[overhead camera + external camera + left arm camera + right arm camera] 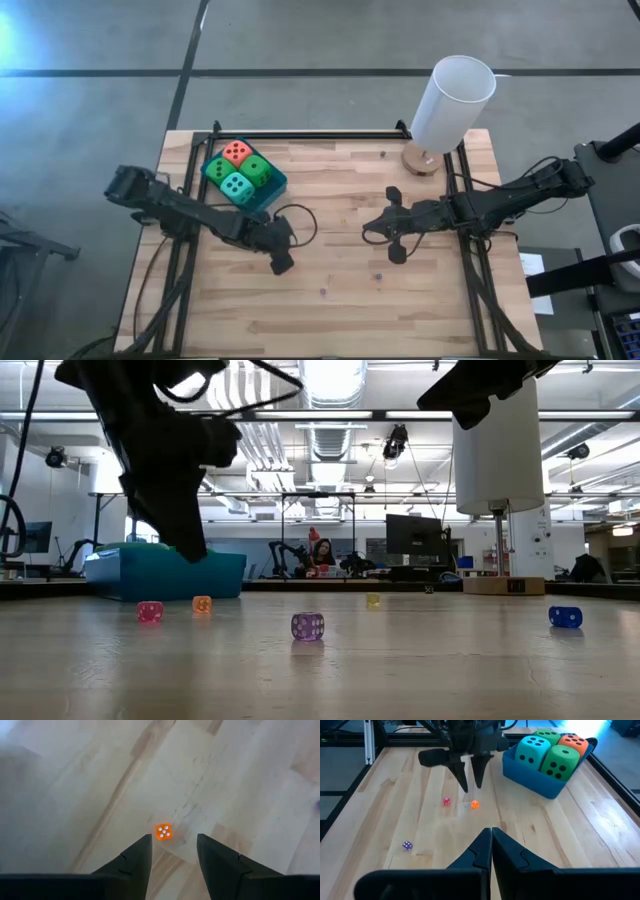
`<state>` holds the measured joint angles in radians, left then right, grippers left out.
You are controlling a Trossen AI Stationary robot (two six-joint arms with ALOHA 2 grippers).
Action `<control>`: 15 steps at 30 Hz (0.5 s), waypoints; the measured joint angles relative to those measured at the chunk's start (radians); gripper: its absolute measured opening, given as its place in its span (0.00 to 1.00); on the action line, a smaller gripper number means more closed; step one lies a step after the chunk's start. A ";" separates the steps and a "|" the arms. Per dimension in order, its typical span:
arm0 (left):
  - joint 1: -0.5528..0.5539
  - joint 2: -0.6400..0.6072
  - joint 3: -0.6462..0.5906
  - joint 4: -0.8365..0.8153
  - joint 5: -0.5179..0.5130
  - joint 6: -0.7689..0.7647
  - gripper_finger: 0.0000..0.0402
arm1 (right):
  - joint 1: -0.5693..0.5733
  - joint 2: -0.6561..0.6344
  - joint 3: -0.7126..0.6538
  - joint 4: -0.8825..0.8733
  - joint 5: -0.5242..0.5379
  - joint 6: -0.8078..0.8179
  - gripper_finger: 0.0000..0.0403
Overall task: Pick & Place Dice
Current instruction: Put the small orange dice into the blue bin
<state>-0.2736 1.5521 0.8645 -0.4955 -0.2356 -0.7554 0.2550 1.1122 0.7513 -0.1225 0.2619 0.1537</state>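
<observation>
I am hovering my left tool (172, 845), half open and empty, over the tiny, hard-looking, slippery orange die (163, 831); pinching opposite flat faces.

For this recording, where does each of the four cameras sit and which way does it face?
High view: overhead, straight down on the table; both arms, blue tray.
Low view: table height, level into the room; left arm, small dice, orange die.
Left wrist view: on the left arm, down past its open left tool at the orange die.
Right wrist view: behind the shut right tool, facing the left tool.
Shared: the last three show the orange die.
</observation>
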 joint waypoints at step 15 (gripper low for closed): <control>0.007 0.086 0.012 0.033 0.001 -0.056 0.37 | 0.000 0.000 0.000 -0.002 0.000 -0.049 0.02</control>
<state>-0.2665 1.6380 0.8765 -0.4628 -0.2346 -0.8115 0.2550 1.1126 0.7513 -0.1242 0.2619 0.1047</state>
